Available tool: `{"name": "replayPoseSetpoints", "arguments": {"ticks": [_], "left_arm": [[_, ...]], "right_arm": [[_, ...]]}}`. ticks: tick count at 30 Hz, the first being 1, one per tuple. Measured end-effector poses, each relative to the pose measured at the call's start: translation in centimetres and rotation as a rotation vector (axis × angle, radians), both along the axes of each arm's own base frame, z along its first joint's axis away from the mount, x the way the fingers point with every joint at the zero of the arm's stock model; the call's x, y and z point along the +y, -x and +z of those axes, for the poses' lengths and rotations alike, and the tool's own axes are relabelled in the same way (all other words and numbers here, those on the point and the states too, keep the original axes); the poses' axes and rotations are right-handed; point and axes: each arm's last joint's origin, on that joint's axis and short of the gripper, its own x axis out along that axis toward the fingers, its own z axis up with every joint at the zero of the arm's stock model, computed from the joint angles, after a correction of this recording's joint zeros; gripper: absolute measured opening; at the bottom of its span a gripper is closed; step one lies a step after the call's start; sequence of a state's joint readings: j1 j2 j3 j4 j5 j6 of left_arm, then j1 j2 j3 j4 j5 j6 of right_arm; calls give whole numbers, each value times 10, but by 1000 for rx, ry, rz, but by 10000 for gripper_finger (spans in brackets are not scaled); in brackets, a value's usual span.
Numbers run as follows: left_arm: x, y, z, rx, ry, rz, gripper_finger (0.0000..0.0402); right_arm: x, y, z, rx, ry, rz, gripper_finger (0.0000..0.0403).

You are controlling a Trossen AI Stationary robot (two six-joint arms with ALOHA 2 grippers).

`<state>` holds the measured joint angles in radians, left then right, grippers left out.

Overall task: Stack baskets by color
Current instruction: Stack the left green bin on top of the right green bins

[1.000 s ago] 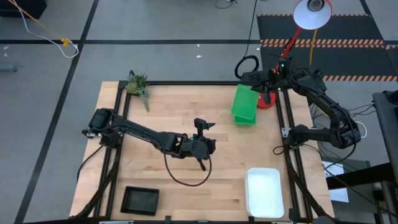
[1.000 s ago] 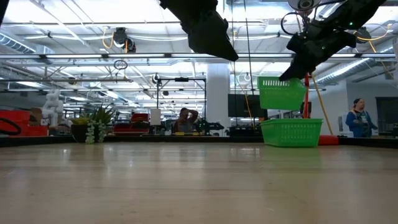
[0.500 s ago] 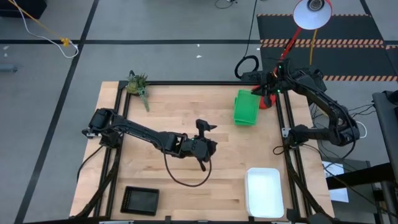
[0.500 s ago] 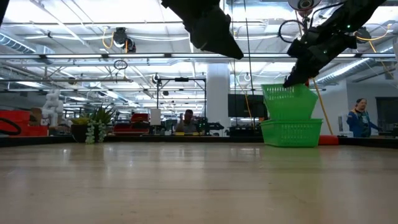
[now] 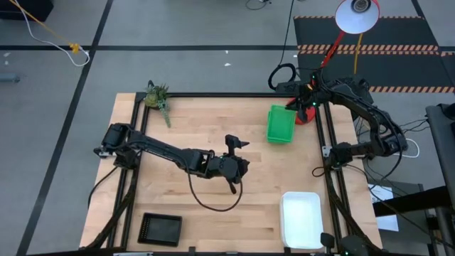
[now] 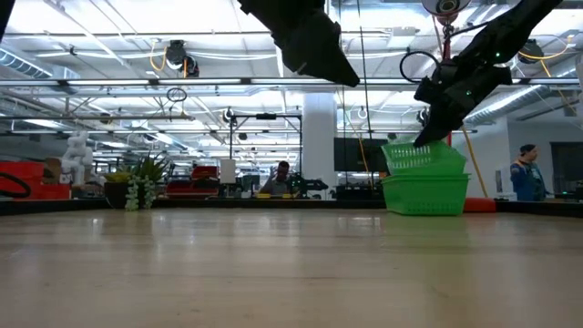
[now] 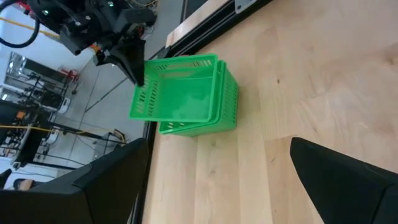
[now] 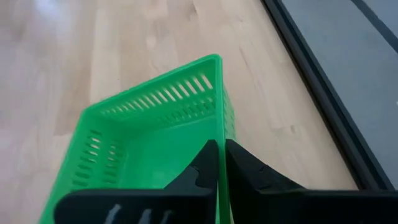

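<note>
Your right claw (image 8: 219,163) was clamped on the rim of the top bright green perforated plastic basket (image 5: 281,122), tilted into the green one beneath (image 6: 425,194) at the wooden surface's (image 5: 213,128) far right; the spread left claw (image 5: 233,162) waited mid-surface.

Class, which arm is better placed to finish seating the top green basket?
Right. Its gripper is shut on the top green basket's rim, over the stack. The left gripper hangs open mid-table, away from it.
</note>
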<state>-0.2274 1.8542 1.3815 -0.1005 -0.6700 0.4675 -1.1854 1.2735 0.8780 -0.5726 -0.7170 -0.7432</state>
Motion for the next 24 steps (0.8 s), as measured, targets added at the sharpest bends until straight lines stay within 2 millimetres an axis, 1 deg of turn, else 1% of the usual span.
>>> {"name": "replayPoseSetpoints", "arguments": {"ticks": [6,14,18,21,24], "left_arm": [[4,-1,0,2,6,0,392],[4,-1,0,0,13,-1,392],[4,-1,0,-1,15,-1,392],[4,-1,0,-1,15,-2,392],[4,-1,0,-1,15,-2,392]], "right_arm": [[0,-3,-4,57,0,-10,40],[9,-17,-7,194,22,-31,86],[15,-26,-2,214,28,-102,110],[23,-30,3,278,58,-179,130],[33,-34,9,298,89,-192,156]]}}
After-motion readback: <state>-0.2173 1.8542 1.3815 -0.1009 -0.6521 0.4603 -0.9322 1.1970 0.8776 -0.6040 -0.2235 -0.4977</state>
